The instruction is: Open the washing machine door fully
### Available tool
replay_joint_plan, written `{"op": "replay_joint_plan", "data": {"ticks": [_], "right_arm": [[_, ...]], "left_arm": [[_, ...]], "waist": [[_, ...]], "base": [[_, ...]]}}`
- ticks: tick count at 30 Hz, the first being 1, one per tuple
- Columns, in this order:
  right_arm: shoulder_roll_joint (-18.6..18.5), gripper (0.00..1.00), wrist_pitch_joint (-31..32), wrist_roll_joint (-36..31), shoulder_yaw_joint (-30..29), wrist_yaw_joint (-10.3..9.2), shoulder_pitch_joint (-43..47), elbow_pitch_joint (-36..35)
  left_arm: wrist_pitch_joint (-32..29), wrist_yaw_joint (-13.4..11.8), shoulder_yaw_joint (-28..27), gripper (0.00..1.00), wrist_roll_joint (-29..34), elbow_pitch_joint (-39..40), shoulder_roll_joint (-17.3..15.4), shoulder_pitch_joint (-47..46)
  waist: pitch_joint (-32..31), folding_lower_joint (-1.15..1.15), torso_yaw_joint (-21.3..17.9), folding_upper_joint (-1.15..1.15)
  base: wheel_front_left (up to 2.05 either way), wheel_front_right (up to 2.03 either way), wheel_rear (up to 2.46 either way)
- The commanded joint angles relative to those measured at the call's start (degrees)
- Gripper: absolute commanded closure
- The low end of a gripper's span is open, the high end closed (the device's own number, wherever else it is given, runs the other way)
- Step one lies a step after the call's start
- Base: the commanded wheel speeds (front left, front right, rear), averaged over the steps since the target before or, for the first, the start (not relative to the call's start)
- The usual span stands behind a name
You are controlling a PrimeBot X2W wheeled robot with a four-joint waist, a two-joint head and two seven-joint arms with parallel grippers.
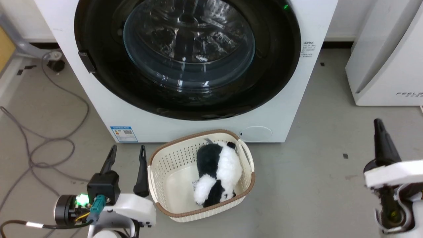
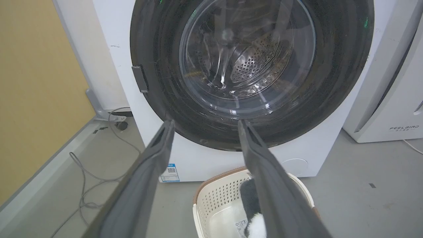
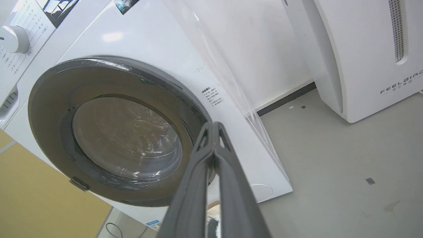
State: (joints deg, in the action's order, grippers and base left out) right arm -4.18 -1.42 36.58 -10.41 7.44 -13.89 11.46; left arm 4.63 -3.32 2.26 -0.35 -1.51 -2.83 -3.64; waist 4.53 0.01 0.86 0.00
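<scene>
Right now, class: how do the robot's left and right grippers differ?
The left gripper has its fingers spread apart; the right gripper has them pressed together. The left gripper sits beside the basket; the right gripper is over bare floor, away from it. Both have long dark fingers, hold nothing and point toward the washer.

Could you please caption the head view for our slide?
Washer door shut; open left pincer beside basket holding plush panda.

The basket [image 1: 172,158] sits on the floor [image 1: 314,181] at 6 o'clock from the washing machine door [image 1: 274,66], a plush toy [image 1: 219,168] in it. Another appliance [image 1: 383,72] stands at 3 o'clock, cables [image 1: 49,139] at 9 o'clock.
</scene>
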Motion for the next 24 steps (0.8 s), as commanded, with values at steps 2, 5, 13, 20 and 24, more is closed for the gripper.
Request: {"op": "replay_joint_plan", "data": {"ticks": [2,5,13,20,24], "right_arm": [[-0.97,1.00,0.66,3.63,-1.04,0.03,-2.92,2.00],[-1.72,1.00,1.28,6.49,-1.62,0.03,-5.62,4.05],[-3.66,1.00,2.37,12.61,-2.29,0.03,-13.06,8.99],[-5.27,1.00,2.89,16.18,-1.54,0.03,-19.35,13.21],[-6.09,1.00,2.59,17.72,-0.91,0.03,-23.05,15.37]], "left_arm": [[0.68,-0.55,0.32,0.00,-0.25,0.12,-0.03,-1.34],[1.04,-0.80,0.55,0.00,-0.20,0.19,-0.03,-1.79],[2.00,-1.53,1.12,0.00,-0.17,0.38,-0.04,-3.09],[2.83,-2.30,1.83,0.00,-0.36,0.37,-0.04,-4.23],[3.31,-2.75,2.26,0.00,-0.51,0.35,-0.04,-4.84]], "waist": [[0.89,-0.01,0.22,0.00],[1.91,-0.01,0.35,0.00],[4.65,-0.01,1.01,0.00],[6.85,-0.01,1.79,0.00],[8.02,-0.01,2.30,0.00]], "base": [[0.00,0.00,0.00],[0.00,0.00,0.00],[0.00,0.00,0.00],[0.00,0.00,0.00],[0.00,0.00,0.00]]}}
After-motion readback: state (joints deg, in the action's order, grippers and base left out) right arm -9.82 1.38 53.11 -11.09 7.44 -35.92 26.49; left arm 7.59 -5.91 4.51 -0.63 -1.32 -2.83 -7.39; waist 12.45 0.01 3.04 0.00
